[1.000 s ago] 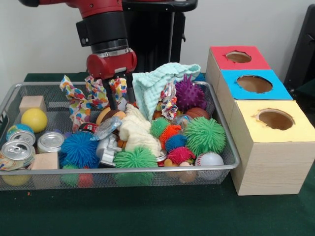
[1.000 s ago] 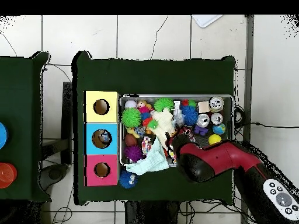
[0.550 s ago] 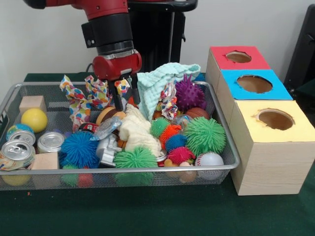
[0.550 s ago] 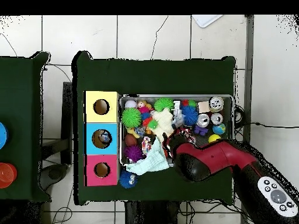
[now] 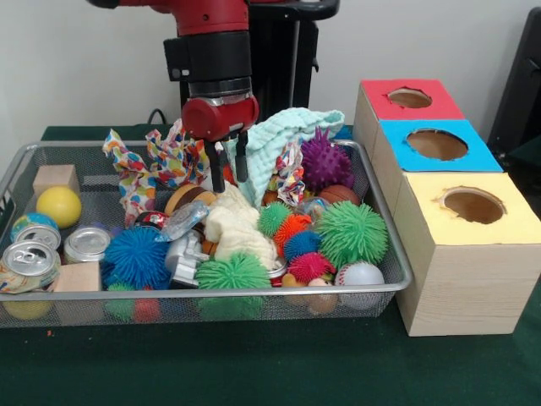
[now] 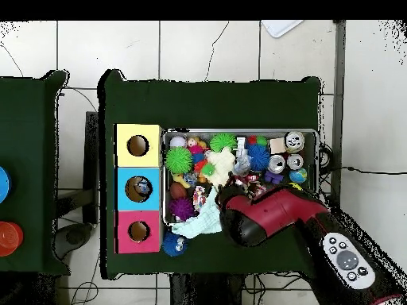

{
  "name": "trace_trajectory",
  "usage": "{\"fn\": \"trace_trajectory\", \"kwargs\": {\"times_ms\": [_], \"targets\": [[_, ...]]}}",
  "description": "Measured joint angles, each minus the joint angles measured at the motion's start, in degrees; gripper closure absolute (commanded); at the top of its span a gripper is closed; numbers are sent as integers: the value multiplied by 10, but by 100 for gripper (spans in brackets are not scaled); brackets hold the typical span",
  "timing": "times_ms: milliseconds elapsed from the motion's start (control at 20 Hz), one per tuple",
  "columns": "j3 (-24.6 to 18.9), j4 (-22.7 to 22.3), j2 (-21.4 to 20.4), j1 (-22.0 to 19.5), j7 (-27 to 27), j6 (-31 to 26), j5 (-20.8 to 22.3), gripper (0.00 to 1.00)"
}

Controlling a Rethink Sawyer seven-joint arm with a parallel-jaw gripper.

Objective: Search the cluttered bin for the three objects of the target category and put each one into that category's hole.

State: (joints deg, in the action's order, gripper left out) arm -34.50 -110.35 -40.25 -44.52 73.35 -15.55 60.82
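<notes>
My fingers (image 5: 229, 169) hang open and empty above the back middle of the wire mesh bin (image 5: 397, 254), tips just over the cream plush cloth (image 5: 232, 224). The mint waffle-weave towel (image 5: 270, 144) stands bunched right beside them, and the crumpled confetti-print cloth (image 5: 135, 173) sits on their other side, so cloth crowds both flanks. Below and forward lie soft spiky balls: a big green one (image 5: 351, 233), a blue one (image 5: 137, 256), an orange one (image 5: 296, 228), a purple one (image 5: 325, 161) against the back wall. A baseball (image 5: 359, 275) rests in the front corner nearest the boxes. At the opposite end are shiny metal cans (image 5: 30, 258), a smooth yellow ball (image 5: 58, 205) and plain wooden blocks (image 5: 55, 178). Beside the bin on the green tabletop (image 5: 254, 364) stands a row of wooden boxes, each with a round hole: red top (image 5: 410, 100), blue top (image 5: 435, 145), yellow top (image 5: 473, 207).

Since a second ago I have moved sideways toward the towel and the boxes, and now sit slightly lower. The clutter lies unchanged.
</notes>
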Motion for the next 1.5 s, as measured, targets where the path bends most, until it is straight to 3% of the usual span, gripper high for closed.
{"fn": "trace_trajectory", "kwargs": {"times_ms": [300,600,950,1300,1500], "targets": [[102,8,-80,139,3,-75,0,0],[175,22,-131,232,21,-151,-1,0],[221,35,-148,256,52,-161,-24,0],[257,79,-105,255,112,-83,-47,0],[258,95,-76,238,142,-45,-102,0]]}}
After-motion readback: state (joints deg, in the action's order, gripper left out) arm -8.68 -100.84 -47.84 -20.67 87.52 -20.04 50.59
